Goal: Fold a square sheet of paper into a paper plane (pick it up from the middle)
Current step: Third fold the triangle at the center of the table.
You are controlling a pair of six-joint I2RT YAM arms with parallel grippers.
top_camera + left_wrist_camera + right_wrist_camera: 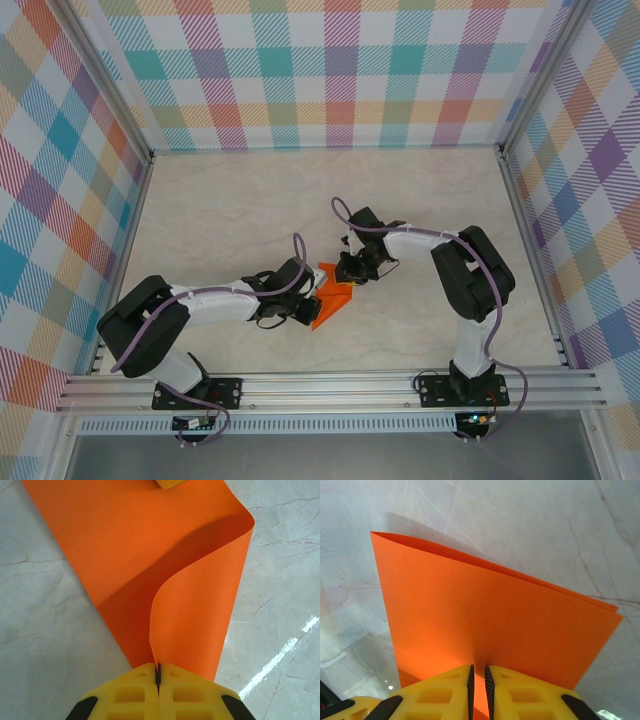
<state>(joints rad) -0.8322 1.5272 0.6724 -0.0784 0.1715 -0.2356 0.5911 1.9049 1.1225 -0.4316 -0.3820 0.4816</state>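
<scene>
The square sheet of paper (333,298) is bright orange and lies partly folded on the marble table between my two grippers. My left gripper (158,672) is shut on one edge of the sheet (150,555), and that flap curls up and over the layer lying flat beneath. From above, the left gripper (308,303) sits at the sheet's left side. My right gripper (479,680) is partly open at the opposite side of the sheet (495,620), with orange paper showing in the narrow gap; two layers show at the far edge. From above, the right gripper (347,283) meets the sheet's upper right.
The marble table top (220,210) stretches behind and to both sides of the arms. Checkered walls (330,70) close off the back and sides. An aluminium rail (330,385) runs along the near edge by the arm bases.
</scene>
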